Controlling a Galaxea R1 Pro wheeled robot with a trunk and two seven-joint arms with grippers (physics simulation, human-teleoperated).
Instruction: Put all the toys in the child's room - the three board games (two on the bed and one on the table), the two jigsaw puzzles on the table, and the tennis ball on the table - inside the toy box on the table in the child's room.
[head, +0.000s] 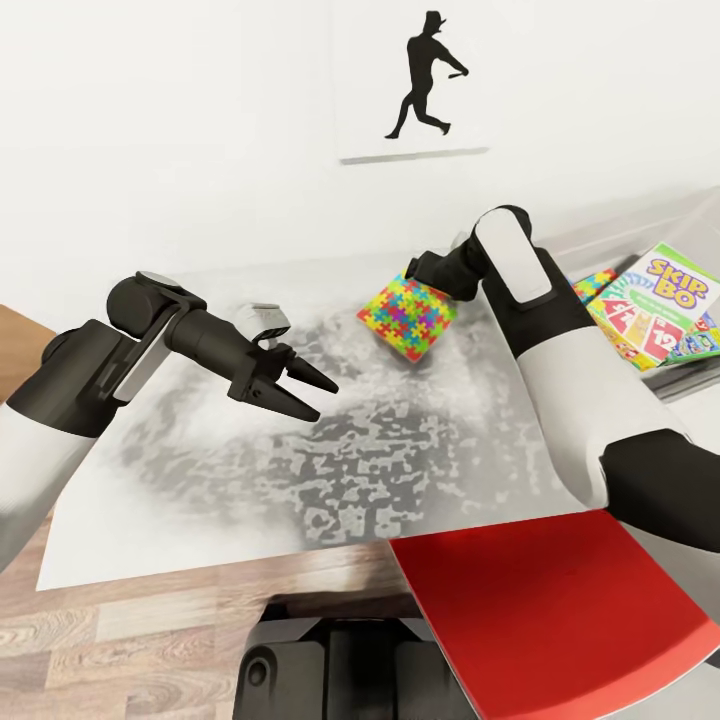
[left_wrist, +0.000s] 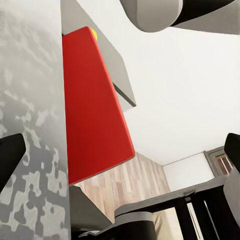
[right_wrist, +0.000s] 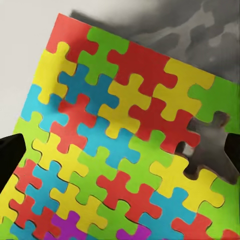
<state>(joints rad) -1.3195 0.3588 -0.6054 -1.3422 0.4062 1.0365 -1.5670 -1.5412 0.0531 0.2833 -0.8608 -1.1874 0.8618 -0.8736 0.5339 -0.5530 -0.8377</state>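
Jigsaw puzzle (head: 408, 316) tilted, corner toward the wall

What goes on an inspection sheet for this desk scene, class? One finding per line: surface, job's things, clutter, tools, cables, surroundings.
Surface: table, light grey top with a mottled dark pattern.
Job's things: jigsaw puzzle tilted at the right tool, one piece missing; Skip-Bo box in the toy box with a second puzzle behind it.
Clutter: flat red object at the table's near right corner.
Tools: left tool open, empty, above the table; right tool around the puzzle, grip cannot be told.
Cables: nothing seen.
Surroundings: white wall, black batter silhouette picture, wood floor.
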